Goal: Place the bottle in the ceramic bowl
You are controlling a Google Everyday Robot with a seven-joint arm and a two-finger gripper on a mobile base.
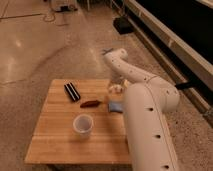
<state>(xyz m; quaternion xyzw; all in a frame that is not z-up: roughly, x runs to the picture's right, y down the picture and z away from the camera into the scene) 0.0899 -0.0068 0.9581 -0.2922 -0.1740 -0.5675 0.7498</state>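
My white arm (145,115) reaches over the right side of the wooden table (55,140). The gripper (116,89) is low over the table's far right part, just beyond the blue sponge (116,106). A small pale shape sits at the gripper's tip; I cannot tell whether it is the bottle. The red-orange ceramic bowl is hidden behind my arm.
A translucent white cup (83,125) stands upright near the table's middle. A flat black object (72,91) lies at the far left. A small reddish-brown item (91,104) lies left of the sponge. The table stands on a polished floor, with a dark wall at the right.
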